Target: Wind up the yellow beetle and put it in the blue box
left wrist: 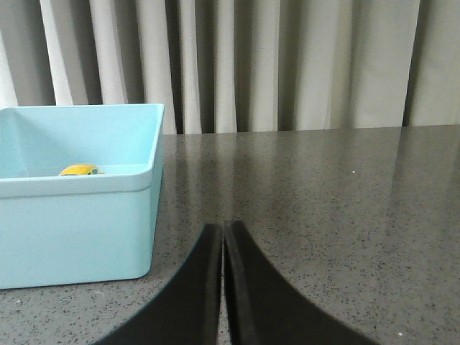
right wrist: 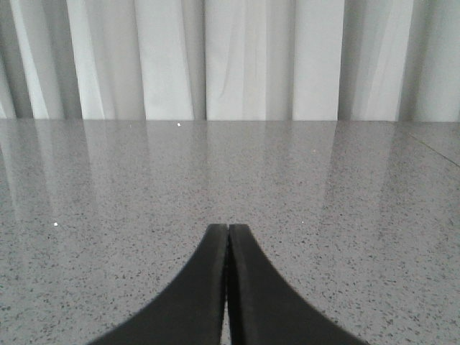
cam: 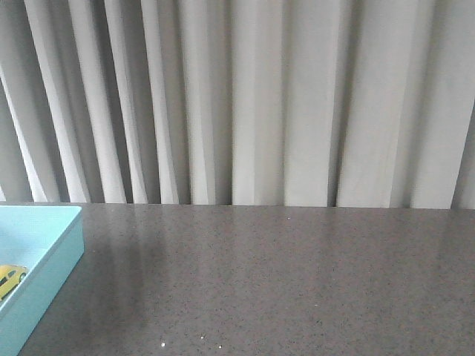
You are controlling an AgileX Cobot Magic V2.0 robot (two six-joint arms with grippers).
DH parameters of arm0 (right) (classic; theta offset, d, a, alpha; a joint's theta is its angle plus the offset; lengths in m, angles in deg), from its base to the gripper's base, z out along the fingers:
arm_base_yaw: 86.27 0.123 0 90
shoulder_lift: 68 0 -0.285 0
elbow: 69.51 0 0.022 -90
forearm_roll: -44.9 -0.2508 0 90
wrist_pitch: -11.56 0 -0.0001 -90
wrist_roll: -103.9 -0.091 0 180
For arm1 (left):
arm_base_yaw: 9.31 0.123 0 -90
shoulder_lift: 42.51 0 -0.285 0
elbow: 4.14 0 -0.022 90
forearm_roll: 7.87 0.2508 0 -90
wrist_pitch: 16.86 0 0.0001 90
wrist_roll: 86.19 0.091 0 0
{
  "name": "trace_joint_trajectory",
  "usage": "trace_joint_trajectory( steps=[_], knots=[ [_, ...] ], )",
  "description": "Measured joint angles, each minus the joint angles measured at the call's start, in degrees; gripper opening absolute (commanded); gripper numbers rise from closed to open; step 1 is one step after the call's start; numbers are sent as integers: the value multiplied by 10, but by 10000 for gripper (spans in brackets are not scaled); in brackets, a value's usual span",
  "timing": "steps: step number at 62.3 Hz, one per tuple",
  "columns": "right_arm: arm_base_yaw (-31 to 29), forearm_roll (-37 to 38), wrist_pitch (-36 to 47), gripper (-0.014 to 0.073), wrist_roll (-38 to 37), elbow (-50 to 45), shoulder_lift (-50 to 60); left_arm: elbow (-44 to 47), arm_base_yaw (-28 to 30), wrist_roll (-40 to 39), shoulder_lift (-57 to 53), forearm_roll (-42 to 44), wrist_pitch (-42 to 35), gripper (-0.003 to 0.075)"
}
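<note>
Front view: the yellow beetle (cam: 10, 279) lies inside the blue box (cam: 52, 263) at the worktop's (cam: 282, 282) left edge; no arm shows. Left wrist view: left tool (left wrist: 222, 241) closed on nothing, just beside the box, the beetle within. Right wrist view: right tool (right wrist: 228, 241) closed, empty, over bare worktop. Storing appears done; nothing more seems called for.

I see a table (cam: 282, 282) of grey speckled stone-like material, polished enough to mirror the pleated cloth curtain (cam: 260, 104) behind it. The box (left wrist: 79, 223) looks like smooth matt plastic and the beetle (cam: 9, 279) like glossy yellow plastic. Both grippers, left (left wrist: 223, 237) and right (right wrist: 228, 241), have smooth matt black fingers.
</note>
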Motion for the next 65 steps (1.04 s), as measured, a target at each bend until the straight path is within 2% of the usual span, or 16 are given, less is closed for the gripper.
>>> trace_joint_trajectory(
  steps=[65],
  knots=[
    [0, -4, 2, -4, -4, 0, 0, 0, 0, 0, 0, 0, 0, -5]
  ],
)
